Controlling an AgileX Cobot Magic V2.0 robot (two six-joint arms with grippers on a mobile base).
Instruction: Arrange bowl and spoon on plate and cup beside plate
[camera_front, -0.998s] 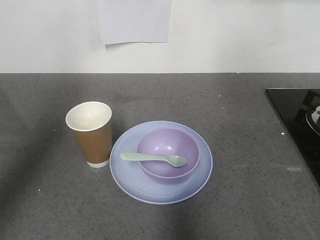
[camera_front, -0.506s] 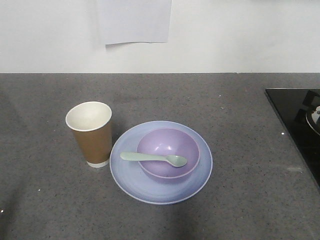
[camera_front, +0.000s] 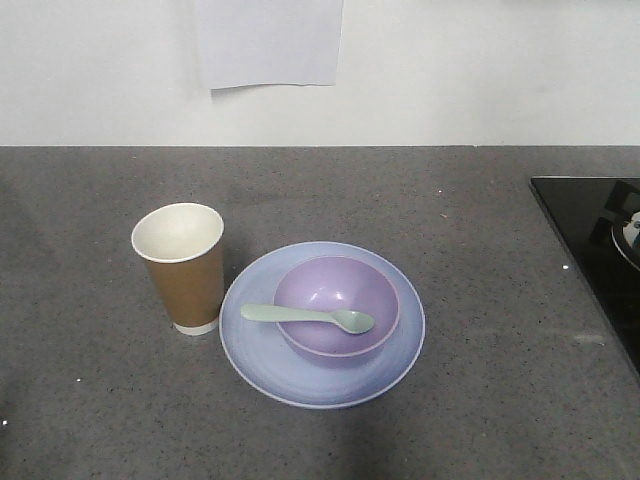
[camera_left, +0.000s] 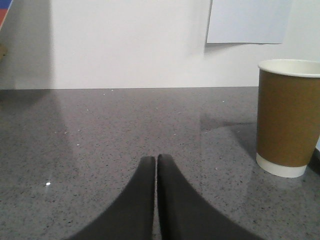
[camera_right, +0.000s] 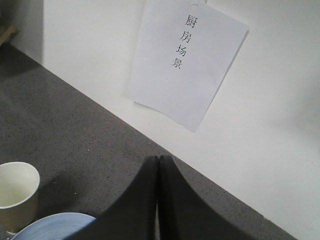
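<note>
Front view: mint-green plastic spoon (camera_front: 308, 316) in lilac plastic bowl (camera_front: 337, 305) on pale blue plate (camera_front: 260, 350), brown paper cup (camera_front: 182, 266) beside; both grippers, left (camera_left: 156, 162) and right (camera_right: 158, 161), pressed together, empty; arrangement judged complete, nothing further required.

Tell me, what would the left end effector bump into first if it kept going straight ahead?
Probably the white wall. The shut left end effector points across bare grey countertop; the brown paper cup stands off to one side.

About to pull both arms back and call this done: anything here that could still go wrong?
The left gripper, shut and empty, hangs low over the counter near the cup; a sideways swing might tip that tall, empty cup. The spoon's head lies in the bowl, handle overhanging the plate, so a bump could knock it out. The right gripper looks clear.
</note>
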